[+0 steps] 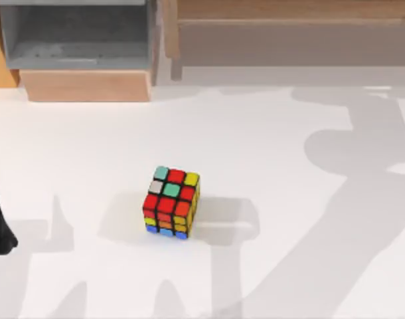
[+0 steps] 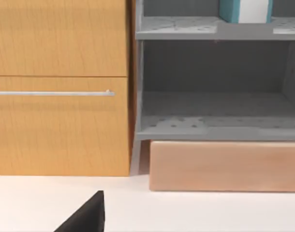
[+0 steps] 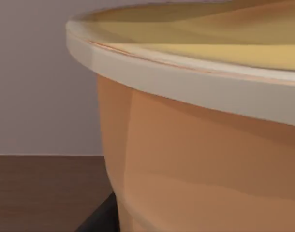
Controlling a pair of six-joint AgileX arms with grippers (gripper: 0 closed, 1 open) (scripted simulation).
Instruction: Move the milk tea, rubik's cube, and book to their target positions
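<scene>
Near the middle of the counter [image 1: 289, 199] sits the cube [image 1: 171, 201], upright and free. It looks light, rigid and slick-faced; gripping two opposite flat sides should hold best. Left claw [image 2: 84, 215]: cannot tell. Right wrist view: a tan cup [image 3: 196, 159] close up.

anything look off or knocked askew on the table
Nothing is spilled or damaged. The cube sits flat on the white table, turned a little off square to the cabinet behind it. That is all that stands out.
</scene>
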